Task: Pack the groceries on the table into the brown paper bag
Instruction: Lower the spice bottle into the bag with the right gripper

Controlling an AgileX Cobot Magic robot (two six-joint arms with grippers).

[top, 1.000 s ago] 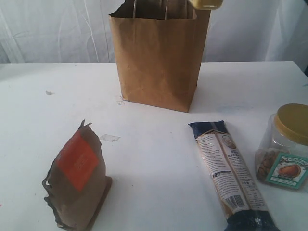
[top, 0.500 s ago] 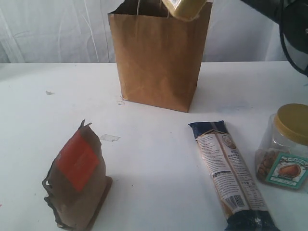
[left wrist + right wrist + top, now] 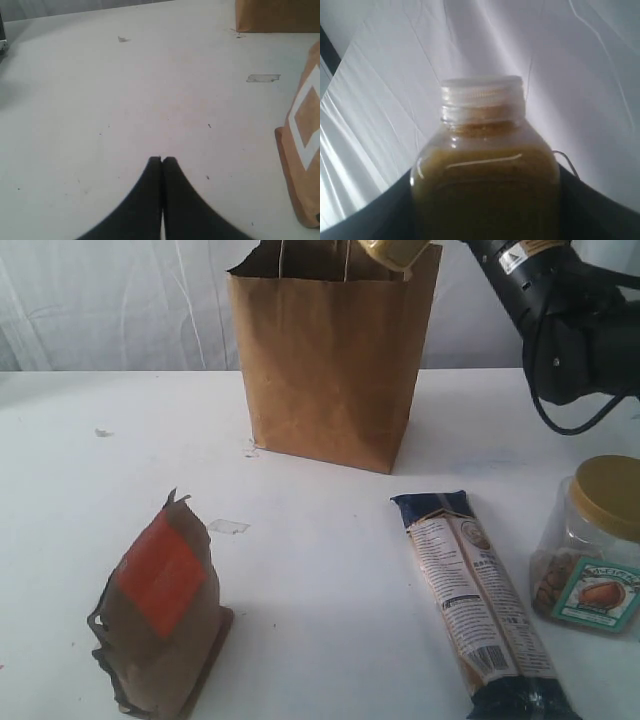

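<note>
On the far left, your left gripper (image 3: 161,161) is fully closed, its two dark fingers pressed together with nothing between them. It hangs over a bare part of the white table (image 3: 60,540). A small dark scuff (image 3: 103,432) marks the tabletop on that side.

Next to the right, near the front edge, the orange-labelled brown pouch (image 3: 160,625) stands upright with a crumpled top. A small scrap of clear tape (image 3: 228,527) lies flat on the table just behind it. Your left wrist view catches the pouch's edge and a corner of the bag beyond it.

In the middle, toward the back, the brown paper bag (image 3: 330,360) stands upright with its mouth open and its thin handles showing above the rim.

Over the bag's right top corner, the yellow-grain bottle (image 3: 396,252) is up in the air, tilted and partly cut off by the top of the exterior view. Your right gripper (image 3: 485,215) has hold of it, its jaws part-way open with a dark finger (image 3: 365,215) against each side of the bottle's body. The white cap (image 3: 482,92) points away from the wrist. The black right arm (image 3: 560,320) reaches in from the upper right.

To the right of the bag, nearer the front, the long pasta packet (image 3: 475,610) lies flat on the table. Just beside it, at the far right edge, the gold-lidded clear jar (image 3: 592,560) stands on the table, apart from the packet.
</note>
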